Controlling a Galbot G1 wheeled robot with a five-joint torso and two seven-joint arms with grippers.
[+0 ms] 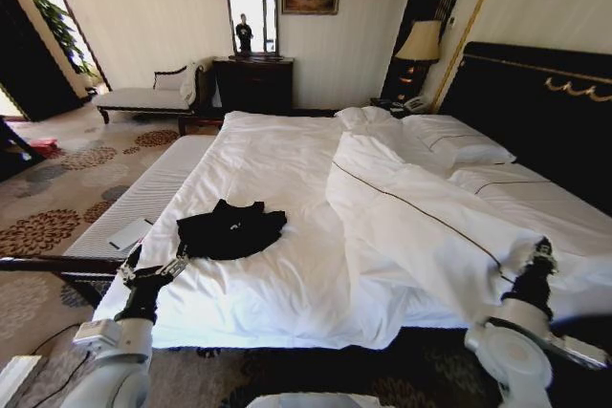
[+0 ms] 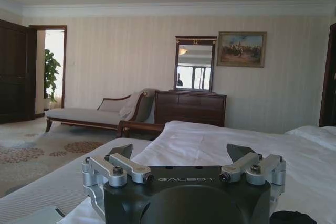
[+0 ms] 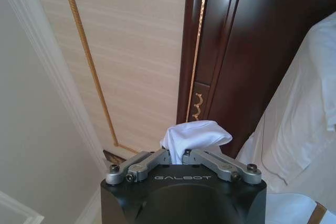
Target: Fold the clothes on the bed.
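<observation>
The small black soft T-shirt [image 1: 230,229] lies crumpled, unfolded, on the white-sheeted bed [image 1: 287,169]; left gripper [image 1: 153,269] spread empty nearby, right gripper [image 3: 176,153] clamps white duvet [image 3: 195,133].

- Left arm, pale grey with a black wrist, rises from the lower left of the head view and reaches forward.
- Left pincer [image 1: 153,269] is at the arm's tip, its silver linkages showing; in the left wrist view the left pincer [image 2: 179,153] has its dark fingertips [image 2: 122,151] spread well apart, with nothing between them.
- Right arm rises at the lower right, black wrist pointing up.
- Right pincer [image 3: 176,153] is closed, pinching a fold of white fabric [image 3: 195,133].
</observation>
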